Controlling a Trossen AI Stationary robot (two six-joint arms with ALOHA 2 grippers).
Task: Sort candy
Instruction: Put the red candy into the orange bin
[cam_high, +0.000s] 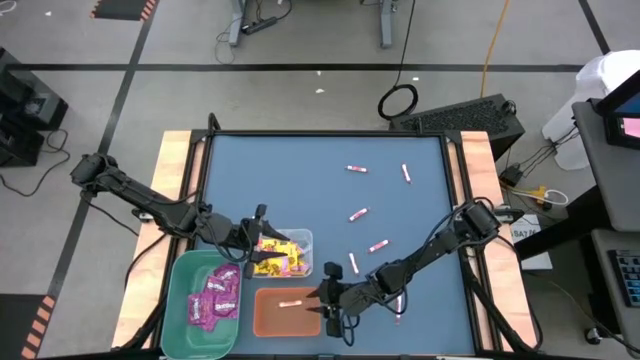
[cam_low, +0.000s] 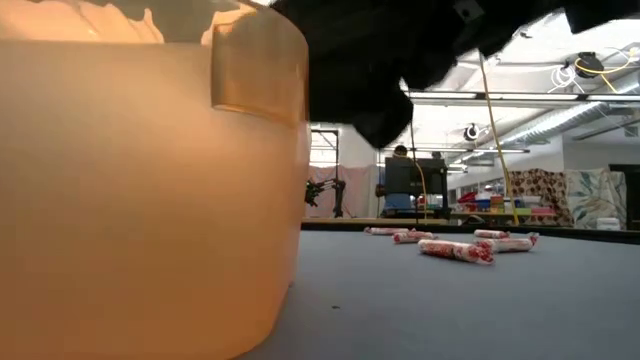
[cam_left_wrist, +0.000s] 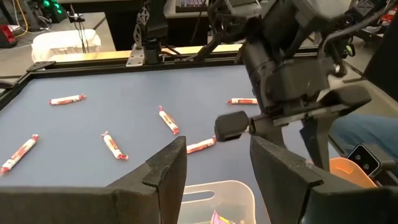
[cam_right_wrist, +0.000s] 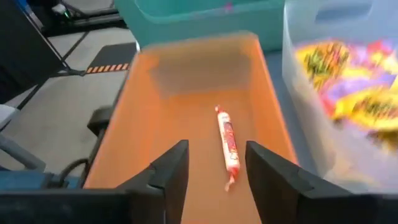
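Observation:
My right gripper (cam_high: 323, 300) (cam_right_wrist: 214, 171) is open above the right end of the orange bin (cam_high: 262, 322). One pink-and-white stick (cam_right_wrist: 228, 144) (cam_high: 292, 303) lies flat on that bin's floor, just beyond the fingertips. My left gripper (cam_high: 262, 234) (cam_left_wrist: 216, 165) is open over the clear bin (cam_high: 305, 240), which holds yellow packets (cam_high: 272, 258) with a few pink ones among them. Magenta packets (cam_high: 218, 298) lie in the green bin (cam_high: 178, 300). Several more sticks (cam_high: 358, 214) lie loose on the blue table top.
The three bins stand close together at the table's near edge, left of centre. Loose sticks (cam_left_wrist: 112, 145) (cam_low: 455, 250) are scattered over the table's right half, with bare mat (cam_high: 270, 180) at the far left. The orange bin's wall (cam_low: 150, 200) fills the low view's left.

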